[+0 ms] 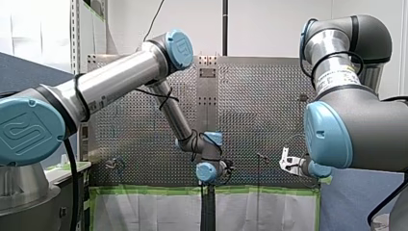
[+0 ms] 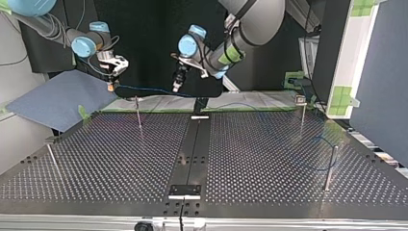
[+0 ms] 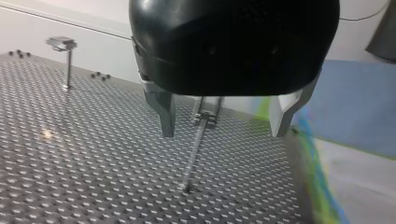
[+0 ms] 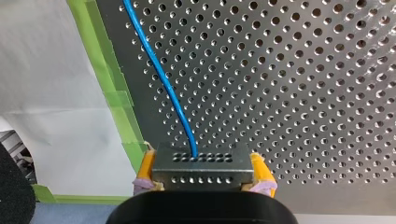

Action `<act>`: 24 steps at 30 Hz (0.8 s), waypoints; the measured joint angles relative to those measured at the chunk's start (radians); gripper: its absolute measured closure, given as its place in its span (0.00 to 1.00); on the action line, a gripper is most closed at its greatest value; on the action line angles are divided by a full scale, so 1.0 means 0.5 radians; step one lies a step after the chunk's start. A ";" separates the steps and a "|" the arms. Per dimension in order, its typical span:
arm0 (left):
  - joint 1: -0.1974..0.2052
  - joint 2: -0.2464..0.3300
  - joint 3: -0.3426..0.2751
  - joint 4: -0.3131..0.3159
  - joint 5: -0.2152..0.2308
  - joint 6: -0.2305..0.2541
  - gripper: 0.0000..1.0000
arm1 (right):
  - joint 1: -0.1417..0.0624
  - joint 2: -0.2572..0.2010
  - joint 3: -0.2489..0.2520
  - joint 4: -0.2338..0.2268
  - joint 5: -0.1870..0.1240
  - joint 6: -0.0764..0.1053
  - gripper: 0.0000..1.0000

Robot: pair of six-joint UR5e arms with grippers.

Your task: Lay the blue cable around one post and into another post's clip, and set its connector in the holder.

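Aloft, right gripper (image 4: 201,171) around connector (image 4: 205,162).

Left arm (image 1: 120,77) and right arm (image 1: 332,48) silver-grey with light-blue caps; left tool (image 3: 223,133) black, right tool (image 4: 204,179) yellow-padded.

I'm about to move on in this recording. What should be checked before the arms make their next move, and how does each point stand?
1. Right pincer grips the connector: ok, yellow pads clamp both its sides.
2. Blue cable leaves the connector without a kink: ok.
3. Left pincer open and empty: ok.
4. Clip post ahead, between the left pincer's fingers: ok.
5. Cable laid around the plain post: cannot tell, only a faint blue line shows near it.
6. Connector delivered: not ok, it is in the right pincer.
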 joint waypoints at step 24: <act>0.033 -0.371 0.179 -0.339 -0.002 0.187 0.00 | 0.001 0.000 -0.008 0.003 0.000 0.000 1.00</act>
